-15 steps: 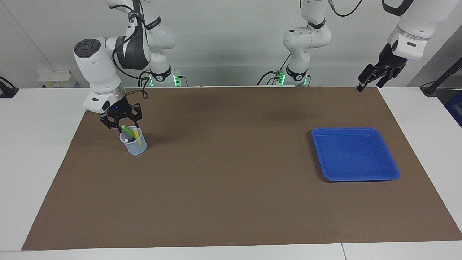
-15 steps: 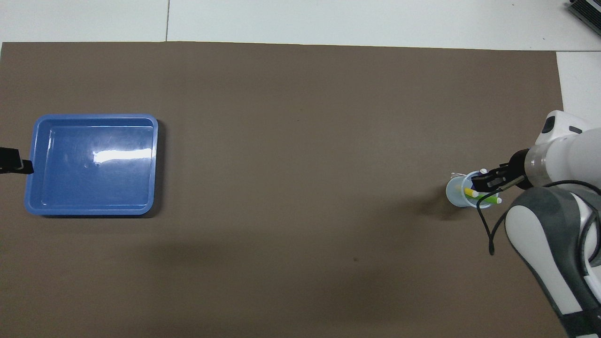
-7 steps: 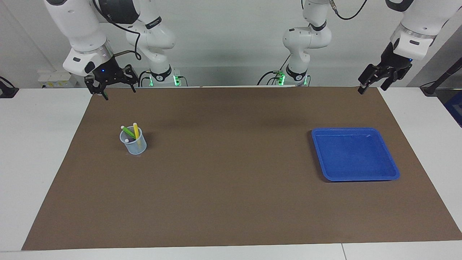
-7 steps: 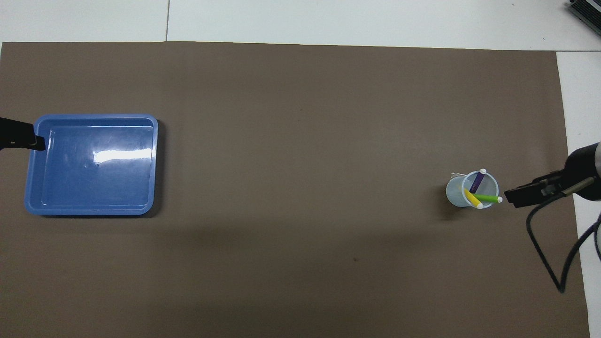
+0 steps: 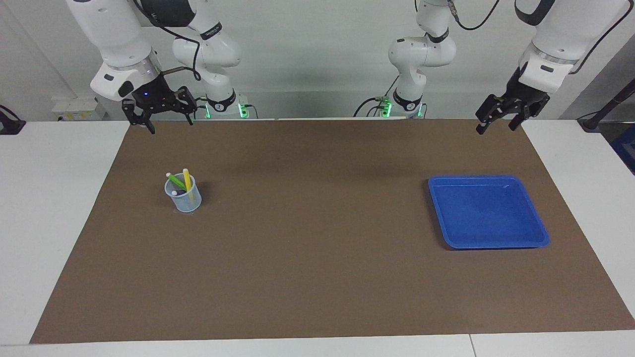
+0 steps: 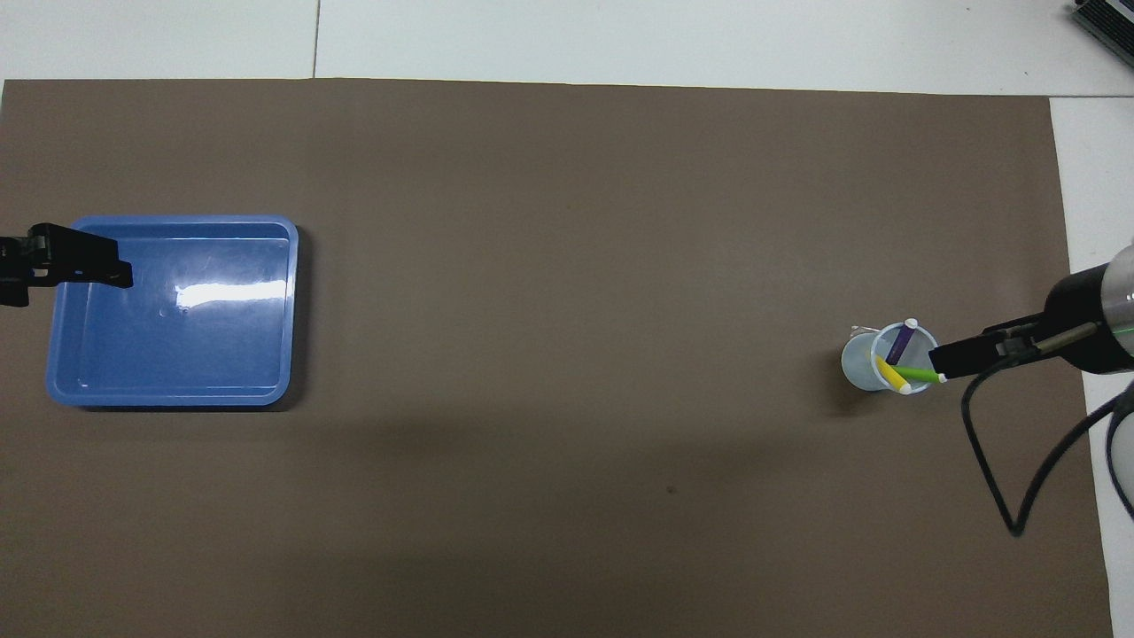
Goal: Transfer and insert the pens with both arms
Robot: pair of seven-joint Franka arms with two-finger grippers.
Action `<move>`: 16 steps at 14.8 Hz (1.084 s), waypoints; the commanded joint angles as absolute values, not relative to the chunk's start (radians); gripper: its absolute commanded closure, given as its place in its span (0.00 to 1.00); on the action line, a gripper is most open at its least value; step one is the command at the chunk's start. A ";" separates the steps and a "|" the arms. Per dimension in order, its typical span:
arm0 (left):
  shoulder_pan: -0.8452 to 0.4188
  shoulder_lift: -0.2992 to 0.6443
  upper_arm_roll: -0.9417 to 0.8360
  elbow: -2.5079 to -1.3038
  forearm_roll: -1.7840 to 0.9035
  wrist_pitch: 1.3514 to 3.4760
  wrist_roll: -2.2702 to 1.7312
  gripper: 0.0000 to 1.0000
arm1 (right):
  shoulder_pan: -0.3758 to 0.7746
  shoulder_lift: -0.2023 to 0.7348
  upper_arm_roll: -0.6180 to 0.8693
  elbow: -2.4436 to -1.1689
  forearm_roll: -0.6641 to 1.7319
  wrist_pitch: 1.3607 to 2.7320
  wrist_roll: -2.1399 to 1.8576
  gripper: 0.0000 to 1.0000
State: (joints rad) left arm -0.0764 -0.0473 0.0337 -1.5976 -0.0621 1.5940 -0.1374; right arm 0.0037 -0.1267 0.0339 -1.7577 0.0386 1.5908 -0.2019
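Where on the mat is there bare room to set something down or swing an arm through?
The brown mat is bare between the cup of pens and the blue tray, and along its edge farthest from the robots. The tray holds nothing. Only the cup is crowded. Both end effectors, left and right, hang open over the mat's two sides.

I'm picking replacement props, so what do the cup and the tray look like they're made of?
The cup looks like thin translucent plastic with a frosted, pale bluish wall: the pens show faintly through it. The tray looks like rigid moulded blue plastic with a glossy finish: a bright streak of light lies on its floor in the overhead view, and its corners are rounded. Neither can be confirmed by look alone.
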 commanded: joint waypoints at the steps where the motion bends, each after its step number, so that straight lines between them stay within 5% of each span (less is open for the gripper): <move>1: -0.095 -0.055 0.034 -1.612 -0.028 1.612 -0.135 0.00 | 0.092 -0.092 -0.072 -1.724 0.057 1.615 -0.173 0.00; 5: -0.091 -0.057 0.035 -1.608 0.025 1.612 -0.101 0.00 | 0.095 -0.011 -0.075 -1.615 0.040 1.573 -0.071 0.00; 16: -0.081 -0.064 0.038 -1.606 0.023 1.615 -0.049 0.00 | 0.068 -0.020 -0.063 -1.631 0.038 1.572 -0.057 0.00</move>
State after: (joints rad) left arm -0.0795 -0.0515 0.0410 -1.5970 0.0058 1.5984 -0.0617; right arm 0.0842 -0.0282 -0.0695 -1.6502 0.0384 1.5915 -0.0732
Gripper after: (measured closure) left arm 0.000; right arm 0.000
